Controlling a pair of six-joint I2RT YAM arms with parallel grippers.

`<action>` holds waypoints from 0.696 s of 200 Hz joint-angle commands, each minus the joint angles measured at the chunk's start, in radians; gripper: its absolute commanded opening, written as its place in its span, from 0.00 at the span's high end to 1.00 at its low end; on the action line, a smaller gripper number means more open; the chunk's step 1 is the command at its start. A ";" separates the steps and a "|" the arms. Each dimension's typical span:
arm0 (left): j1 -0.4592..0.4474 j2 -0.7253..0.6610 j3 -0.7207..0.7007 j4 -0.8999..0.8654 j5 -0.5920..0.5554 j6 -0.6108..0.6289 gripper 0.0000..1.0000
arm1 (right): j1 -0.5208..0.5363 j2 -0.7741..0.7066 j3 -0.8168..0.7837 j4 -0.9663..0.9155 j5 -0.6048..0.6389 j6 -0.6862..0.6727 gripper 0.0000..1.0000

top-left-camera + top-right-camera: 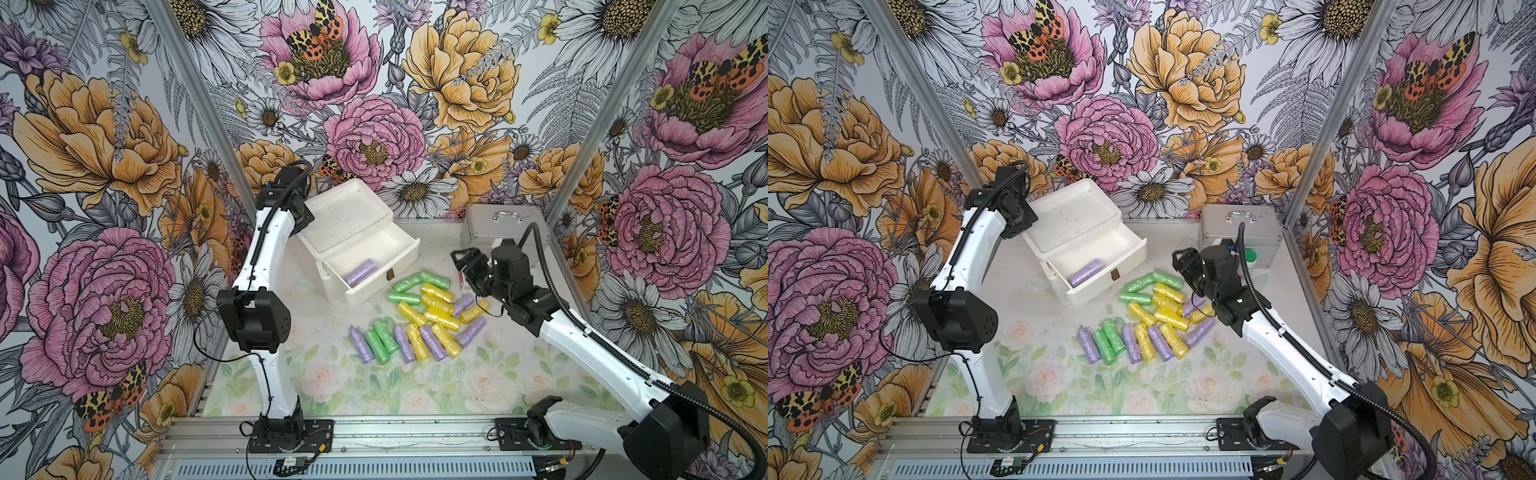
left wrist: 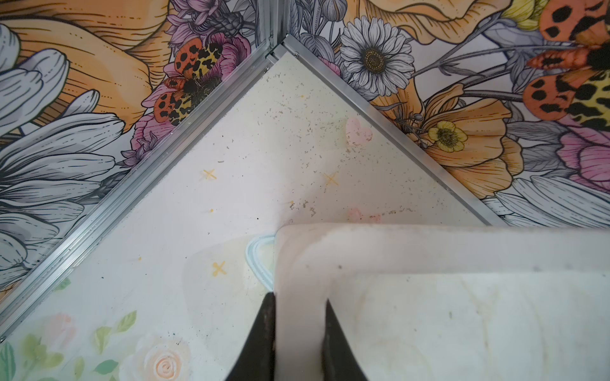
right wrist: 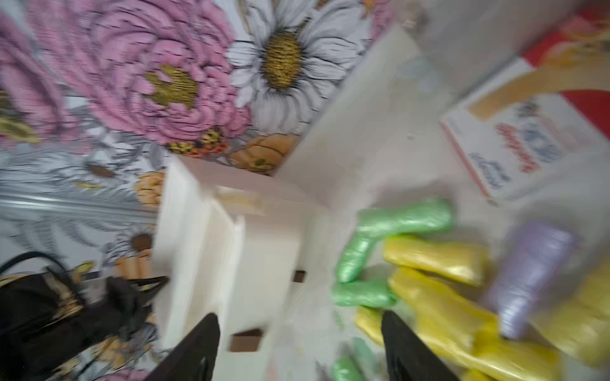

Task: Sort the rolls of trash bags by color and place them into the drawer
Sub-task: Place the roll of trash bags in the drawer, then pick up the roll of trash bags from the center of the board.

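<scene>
The white drawer (image 1: 401, 259) stands pulled out of a white box (image 1: 349, 212) at the back left, and one lilac roll (image 1: 360, 267) lies inside it. Several lilac, yellow and green rolls of trash bags (image 1: 432, 316) lie in a loose pile on the mat to the right of the drawer front. My left gripper (image 2: 299, 298) is shut on the box's top rim (image 2: 298, 264), one finger outside the rim and one inside. My right gripper (image 1: 463, 266) hangs open and empty above the pile's far edge. In the blurred right wrist view, this gripper (image 3: 299, 315) has nothing gripped between its fingers.
A silver metal case (image 1: 505, 226) stands at the back right, with a green-capped white bottle (image 1: 1250, 255) in front of it. A printed carton (image 3: 515, 145) lies near the pile. Aluminium posts and floral walls close in three sides; a rail (image 1: 415, 436) runs along the front.
</scene>
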State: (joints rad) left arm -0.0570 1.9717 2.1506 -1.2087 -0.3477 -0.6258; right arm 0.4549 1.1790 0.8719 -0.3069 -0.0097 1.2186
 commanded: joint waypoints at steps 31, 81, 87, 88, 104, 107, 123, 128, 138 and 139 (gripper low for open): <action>-0.031 0.052 -0.005 0.058 0.177 -0.080 1.00 | -0.027 0.038 -0.203 -0.192 -0.100 0.100 0.24; -0.032 0.050 -0.012 0.057 0.174 -0.079 1.00 | -0.039 0.065 -0.229 -0.218 -0.068 0.120 0.31; -0.032 0.051 -0.013 0.058 0.174 -0.080 1.00 | -0.044 0.069 -0.233 -0.218 -0.068 0.123 0.32; -0.032 0.051 -0.013 0.058 0.174 -0.080 1.00 | -0.045 0.069 -0.234 -0.218 -0.067 0.125 0.33; -0.032 0.053 -0.017 0.058 0.176 -0.079 1.00 | -0.060 0.080 -0.242 -0.216 -0.058 0.126 0.37; -0.032 0.055 -0.017 0.057 0.176 -0.080 1.00 | -0.063 0.081 -0.244 -0.216 -0.056 0.129 0.38; -0.032 0.055 -0.020 0.058 0.177 -0.080 1.00 | -0.075 0.097 -0.249 -0.216 -0.049 0.130 0.40; -0.032 0.056 -0.021 0.057 0.176 -0.080 1.00 | -0.079 0.102 -0.249 -0.215 -0.049 0.128 0.41; -0.030 0.056 -0.020 0.058 0.176 -0.079 1.00 | -0.083 0.115 -0.245 -0.214 -0.047 0.122 0.42; -0.030 0.056 -0.020 0.058 0.176 -0.080 1.00 | -0.084 0.117 -0.245 -0.214 -0.046 0.121 0.42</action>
State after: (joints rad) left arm -0.0570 1.9717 2.1506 -1.2087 -0.3477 -0.6254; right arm 0.3843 1.2667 0.6296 -0.5163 -0.0822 1.3380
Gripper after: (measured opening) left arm 0.191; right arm 0.591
